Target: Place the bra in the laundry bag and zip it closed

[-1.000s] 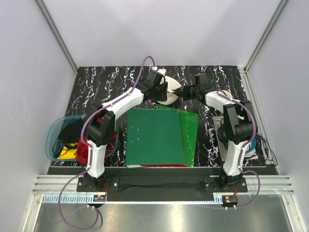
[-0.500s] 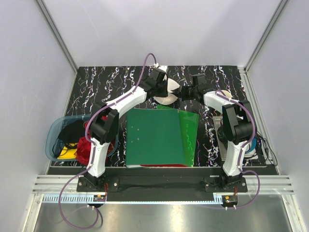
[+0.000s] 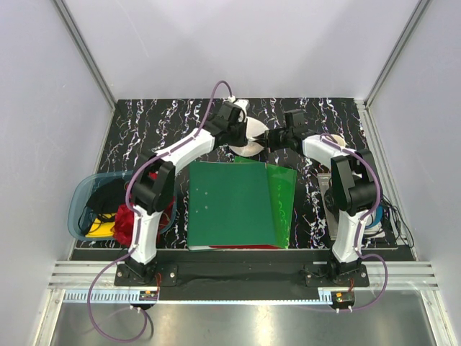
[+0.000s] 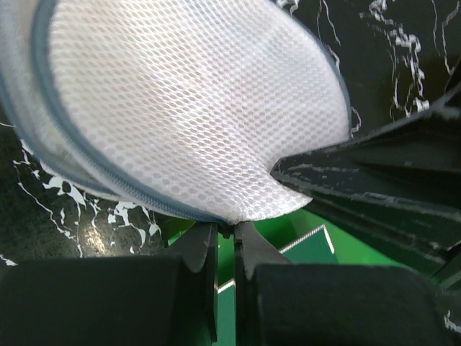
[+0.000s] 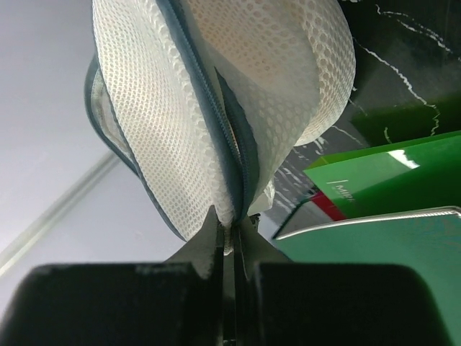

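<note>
Bright, even light (near edges blurred)

1. A black tabletop (image 3: 162, 122) with white marbled veins fills the floor of a pale-walled booth.
2. A large dark green folder (image 3: 229, 205) lies flat at the middle of the table, near its front edge.
3. A second, brighter green folder (image 3: 282, 198) sticks out from under the first one's right side.
4. A thin red edge (image 3: 248, 247) shows beneath the folders at their near side.
5. A translucent blue tub (image 3: 76, 215) sits at the table's left edge, holding something black (image 3: 104, 198) and something yellow (image 3: 101, 229).
6. A red cloth (image 3: 124, 225) hangs over the tub's right side.
7. A white and blue thing (image 3: 376, 222) lies at the right edge; what it is cannot be told.
</note>
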### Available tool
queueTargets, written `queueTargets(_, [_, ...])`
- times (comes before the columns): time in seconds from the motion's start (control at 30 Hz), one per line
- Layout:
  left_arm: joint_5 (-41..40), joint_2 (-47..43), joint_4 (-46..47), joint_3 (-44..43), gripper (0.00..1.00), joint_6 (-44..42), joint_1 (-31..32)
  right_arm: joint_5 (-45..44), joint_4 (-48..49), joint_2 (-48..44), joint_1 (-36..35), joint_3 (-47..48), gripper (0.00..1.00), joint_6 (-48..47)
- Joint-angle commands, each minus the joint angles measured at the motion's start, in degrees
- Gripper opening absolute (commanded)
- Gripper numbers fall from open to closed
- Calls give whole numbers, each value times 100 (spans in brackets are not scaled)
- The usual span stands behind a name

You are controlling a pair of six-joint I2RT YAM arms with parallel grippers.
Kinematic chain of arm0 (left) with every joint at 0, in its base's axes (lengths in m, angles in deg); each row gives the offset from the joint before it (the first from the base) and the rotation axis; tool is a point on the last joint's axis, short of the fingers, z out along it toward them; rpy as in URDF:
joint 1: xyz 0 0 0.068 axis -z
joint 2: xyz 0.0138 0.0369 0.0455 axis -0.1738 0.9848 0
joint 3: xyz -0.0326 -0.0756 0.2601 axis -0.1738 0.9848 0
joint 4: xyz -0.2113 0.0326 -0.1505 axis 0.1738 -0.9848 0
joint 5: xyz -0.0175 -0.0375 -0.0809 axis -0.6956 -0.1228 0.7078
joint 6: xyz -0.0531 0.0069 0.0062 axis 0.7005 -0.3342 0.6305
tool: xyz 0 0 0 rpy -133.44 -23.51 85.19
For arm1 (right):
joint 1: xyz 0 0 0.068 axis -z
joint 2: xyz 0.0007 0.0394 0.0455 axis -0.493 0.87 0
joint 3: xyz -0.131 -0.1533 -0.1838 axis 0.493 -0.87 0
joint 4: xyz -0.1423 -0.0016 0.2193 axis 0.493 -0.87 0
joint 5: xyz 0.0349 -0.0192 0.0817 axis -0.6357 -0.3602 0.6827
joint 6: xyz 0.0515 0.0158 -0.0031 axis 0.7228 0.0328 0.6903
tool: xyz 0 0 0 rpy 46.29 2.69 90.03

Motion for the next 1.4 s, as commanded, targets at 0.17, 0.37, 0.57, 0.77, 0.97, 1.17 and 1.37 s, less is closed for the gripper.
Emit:
queueTargets(0.17, [215, -739, -107, 816, 0, -824, -715, 49, -912, 86, 348, 1124, 0, -2178])
queueTargets(0.37, [594, -836, 60, 1044, 0, -789, -742, 365, -1527, 825, 515, 2556, 0, -3198])
queueTargets(0.57, [672, -801, 17, 1115, 0, -929, -1101, 1130, -2193, 1519, 770, 3577, 0, -4340])
queueTargets(0.77, [1497, -748, -19, 922, 0, -1079, -1225, 1174, -2713, 1731, 779, 3972, 0, -5212])
queueTargets(0.97, [2113, -748, 358, 1122, 20, -544, -1076, 1649, -2451, 1591, 735, 3553, 0, -3897])
queueTargets(1.17, [2044, -722, 878, 1168, 43, -95, -962, 1868, -1669, 1073, 735, 2517, 0, -2438])
queueTargets(1.37, [2061, -906, 1474, 1439, 49, 99, -874, 1720, -1404, 782, 735, 2049, 0, -1891])
